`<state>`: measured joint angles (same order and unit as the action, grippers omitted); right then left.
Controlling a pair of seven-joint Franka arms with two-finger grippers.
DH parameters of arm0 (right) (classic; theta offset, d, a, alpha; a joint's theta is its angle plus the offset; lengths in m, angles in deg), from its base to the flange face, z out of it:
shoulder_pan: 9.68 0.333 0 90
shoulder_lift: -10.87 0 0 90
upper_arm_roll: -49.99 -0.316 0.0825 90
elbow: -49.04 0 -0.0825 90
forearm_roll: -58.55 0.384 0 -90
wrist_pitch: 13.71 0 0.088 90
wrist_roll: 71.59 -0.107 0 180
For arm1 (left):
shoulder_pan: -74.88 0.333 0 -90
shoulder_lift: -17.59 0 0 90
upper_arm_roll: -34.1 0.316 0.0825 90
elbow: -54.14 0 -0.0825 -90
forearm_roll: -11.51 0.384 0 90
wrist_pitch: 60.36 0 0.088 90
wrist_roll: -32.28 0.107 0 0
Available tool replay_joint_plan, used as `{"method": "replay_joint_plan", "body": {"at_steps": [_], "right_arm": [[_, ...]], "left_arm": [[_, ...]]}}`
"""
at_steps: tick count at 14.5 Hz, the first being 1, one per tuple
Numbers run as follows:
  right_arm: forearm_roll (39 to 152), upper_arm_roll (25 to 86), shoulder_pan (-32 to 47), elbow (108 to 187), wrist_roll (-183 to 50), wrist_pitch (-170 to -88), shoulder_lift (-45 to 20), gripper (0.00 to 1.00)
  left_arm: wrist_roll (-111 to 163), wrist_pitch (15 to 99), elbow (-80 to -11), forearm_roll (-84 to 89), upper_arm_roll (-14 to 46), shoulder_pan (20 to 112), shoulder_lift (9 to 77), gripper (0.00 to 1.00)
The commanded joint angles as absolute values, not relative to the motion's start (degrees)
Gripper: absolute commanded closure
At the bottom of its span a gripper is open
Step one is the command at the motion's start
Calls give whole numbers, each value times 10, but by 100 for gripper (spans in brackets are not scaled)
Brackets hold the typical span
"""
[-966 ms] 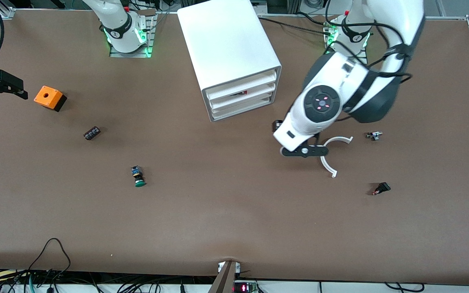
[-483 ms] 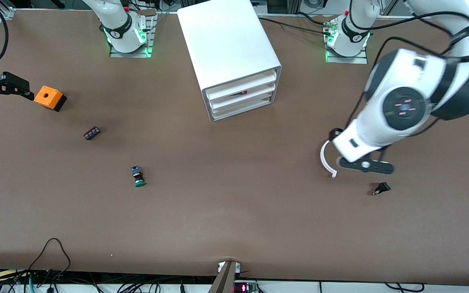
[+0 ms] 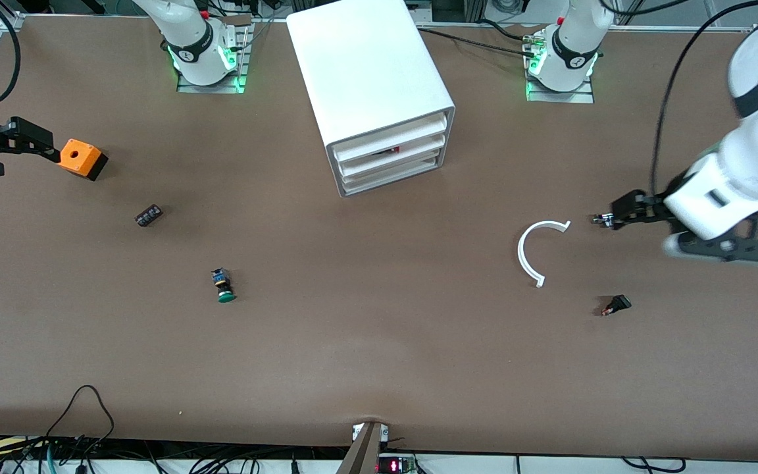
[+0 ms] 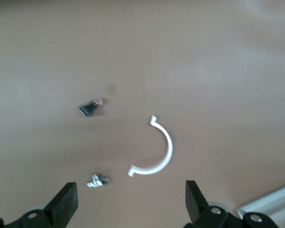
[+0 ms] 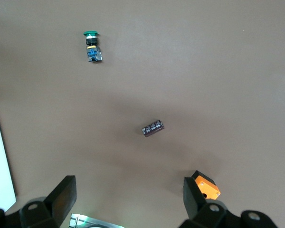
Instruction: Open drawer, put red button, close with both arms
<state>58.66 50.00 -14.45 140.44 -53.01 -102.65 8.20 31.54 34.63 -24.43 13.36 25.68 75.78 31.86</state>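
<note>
The left gripper [image 3: 622, 216] is held open and empty near the table's [image 3: 379, 368] edge at the left arm's end; the right gripper [image 3: 27, 138] waits open by the other edge. The red button [image 3: 393, 150] is glimpsed inside the drawer [image 3: 392, 153], apparently shut.

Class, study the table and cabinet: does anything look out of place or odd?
A white curved strip lies loose on the table toward the left arm's end, like a detached part. The middle drawer of the cabinet shows something red and dark at its front edge; what it is cannot be told.
</note>
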Motion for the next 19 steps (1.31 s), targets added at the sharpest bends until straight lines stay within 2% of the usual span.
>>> {"method": "replay_joint_plan", "body": {"at_steps": [1, 3, 5, 12, 19], "right_arm": [[596, 513, -136, 1409, -519, -1031, 87, 0], [596, 514, -136, 1409, -499, -1029, 88, 0], [595, 514, -131, 1409, -503, -1029, 89, 0], [595, 543, -105, 1410, -499, -1030, 89, 0], [595, 546, -107, 1407, -493, -1028, 90, 0]], "left_arm": [[394, 421, -392, 119, 314, 727, 217, 0], [395, 437, -464, 115, 334, 715, 160, 0], [391, 443, -487, 115, 338, 715, 143, 0], [338, 409, -475, 111, 338, 735, 159, 0], [342, 400, -442, 121, 330, 721, 174, 0]]}}
